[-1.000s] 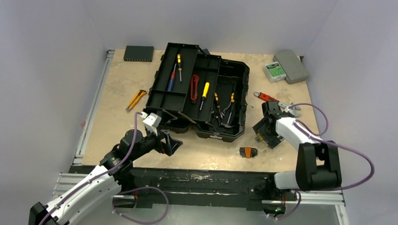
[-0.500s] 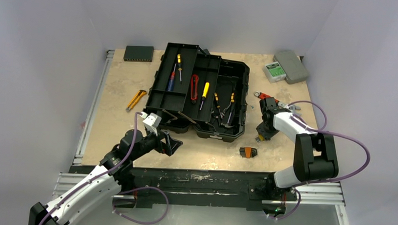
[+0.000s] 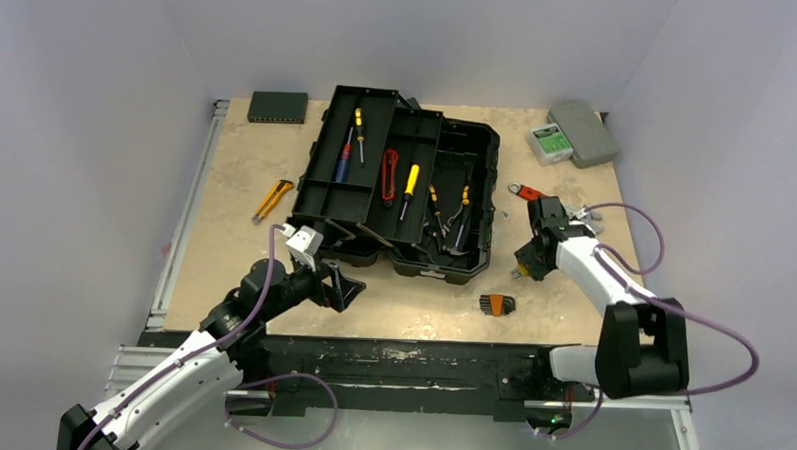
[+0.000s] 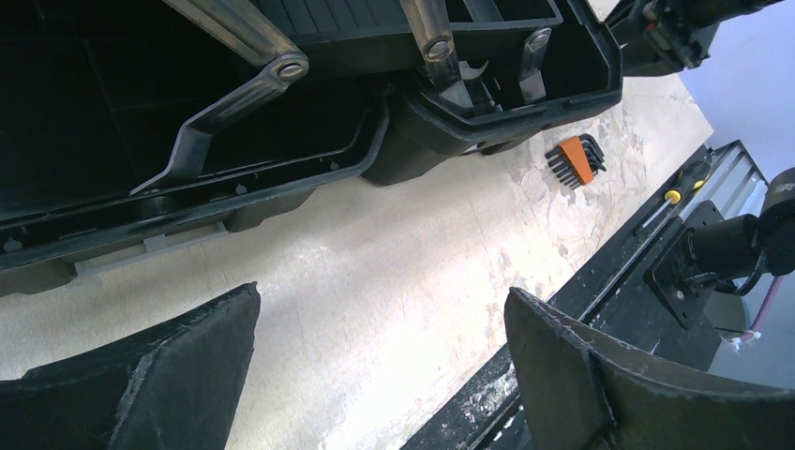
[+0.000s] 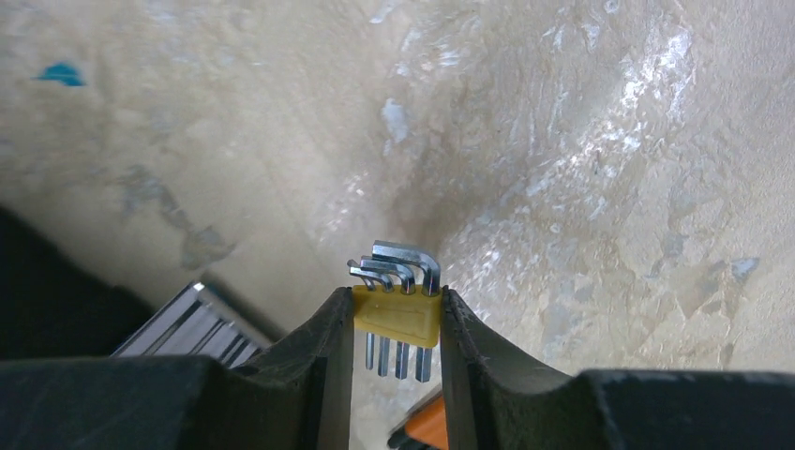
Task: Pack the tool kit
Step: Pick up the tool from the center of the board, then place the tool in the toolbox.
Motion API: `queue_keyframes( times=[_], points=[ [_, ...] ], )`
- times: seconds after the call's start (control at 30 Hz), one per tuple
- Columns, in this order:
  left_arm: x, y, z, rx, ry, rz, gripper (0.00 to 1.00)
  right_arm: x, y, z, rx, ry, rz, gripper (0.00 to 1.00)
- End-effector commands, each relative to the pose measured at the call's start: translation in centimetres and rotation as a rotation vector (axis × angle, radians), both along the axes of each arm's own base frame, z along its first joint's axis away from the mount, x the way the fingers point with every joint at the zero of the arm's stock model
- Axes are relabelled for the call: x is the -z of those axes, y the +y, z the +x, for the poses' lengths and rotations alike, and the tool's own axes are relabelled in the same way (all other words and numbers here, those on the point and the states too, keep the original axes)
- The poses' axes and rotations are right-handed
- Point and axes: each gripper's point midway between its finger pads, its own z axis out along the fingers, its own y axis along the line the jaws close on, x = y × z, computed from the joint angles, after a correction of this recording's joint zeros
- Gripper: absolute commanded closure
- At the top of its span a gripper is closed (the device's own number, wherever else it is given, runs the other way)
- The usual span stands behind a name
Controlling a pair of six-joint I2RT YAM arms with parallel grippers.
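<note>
The black toolbox (image 3: 488, 188) lies open at the table's middle, with screwdrivers (image 3: 411, 180) and a red cutter (image 3: 389, 175) in its trays. My right gripper (image 5: 396, 298) is shut on a yellow-holdered hex key set (image 5: 397, 317), held above the tabletop just right of the toolbox; in the top view the set shows partly at the right gripper's fingertips. An orange hex key set (image 3: 496, 304) lies on the table near the front, also visible as an orange set (image 4: 577, 159) in the left wrist view. My left gripper (image 4: 380, 309) stands open and empty by the toolbox's front wall (image 4: 487, 103).
A yellow utility knife (image 3: 272, 199) lies left of the toolbox. A red-handled adjustable wrench lies behind my right gripper. A thin black device (image 3: 278, 106) sits at the back left. A grey case (image 3: 584, 131) and a green-labelled box (image 3: 549, 140) sit at the back right.
My right jaws have closed on the yellow hex key set, and the right gripper has risen a little. The left arm has not moved.
</note>
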Motion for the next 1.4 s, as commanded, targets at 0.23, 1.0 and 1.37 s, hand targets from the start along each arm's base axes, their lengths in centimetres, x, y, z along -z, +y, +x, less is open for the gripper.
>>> queue_keyframes(
  times=[0.23, 1.0, 1.37],
  points=[
    [-1.4, -0.5, 0.3, 0.010, -0.041, -0.033, 0.01, -10.1, 0.7, 2.0, -0.155, -0.298, 0.002, 0.93],
    [-1.5, -0.2, 0.4, -0.004, -0.053, -0.032, 0.01, -23.0, 20.3, 13.7, -0.860, -0.697, 0.171, 0.94],
    [-1.5, -0.2, 0.3, 0.000, -0.051, -0.033, 0.01, -21.3, 24.8, 20.6, -0.904, -0.677, 0.105, 0.94]
  ],
)
